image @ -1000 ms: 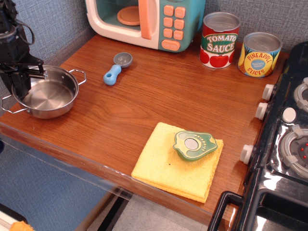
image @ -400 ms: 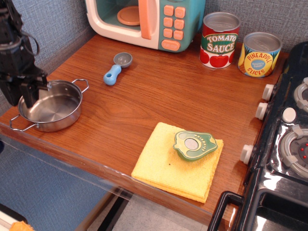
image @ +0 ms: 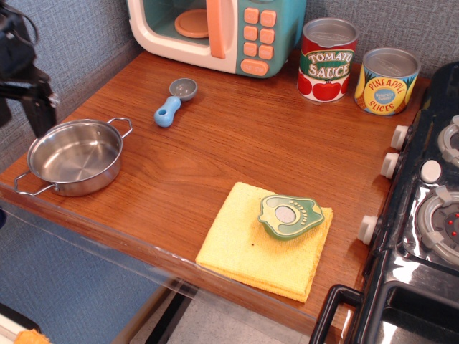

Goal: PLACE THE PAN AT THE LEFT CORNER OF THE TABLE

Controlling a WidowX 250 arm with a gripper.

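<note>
Pan at the desk's front-left corner, tool clear above it.

The pan [image: 73,157] sits upright and empty on the desk [image: 251,136], at its front-left corner, wire loop handles (one to each side) free. Above and behind the pan hangs the tool [image: 20,107] — fingers apart, gripping nothing, not touching the rim. Right of the pan and further back lies a blue-handled scoop [image: 175,101]; well to the pan's right — near the front edge — a yellow cloth [image: 244,247] carries a green avocado-shaped toy [image: 290,216].
</note>
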